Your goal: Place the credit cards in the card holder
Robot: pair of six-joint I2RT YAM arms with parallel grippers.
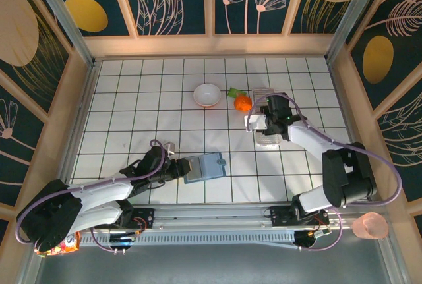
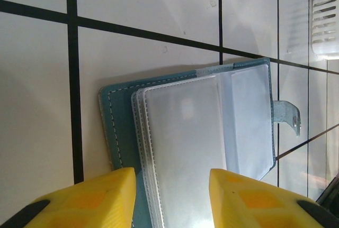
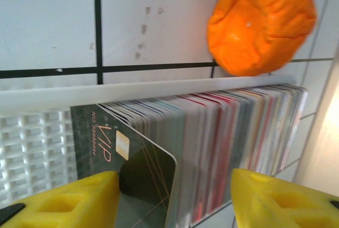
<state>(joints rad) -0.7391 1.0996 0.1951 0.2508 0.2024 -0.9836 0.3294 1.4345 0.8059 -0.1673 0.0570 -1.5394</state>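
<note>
Credit cards, thin plastic rectangles in a striped stack [image 3: 222, 127], stand in the white slotted tray [image 3: 32, 143]. The right gripper [image 3: 175, 183] is spread around them and pinches none. The teal-blue folding card holder [image 2: 201, 127] lies open under the spread left gripper [image 2: 170, 188], and its clear sleeves look empty. I judge that no card is inserted yet.

Matt stitched card holder [image 2: 119, 127], frosted plastic sleeves [image 2: 185, 148]; glossy plastic credit cards [image 3: 222, 133].
</note>
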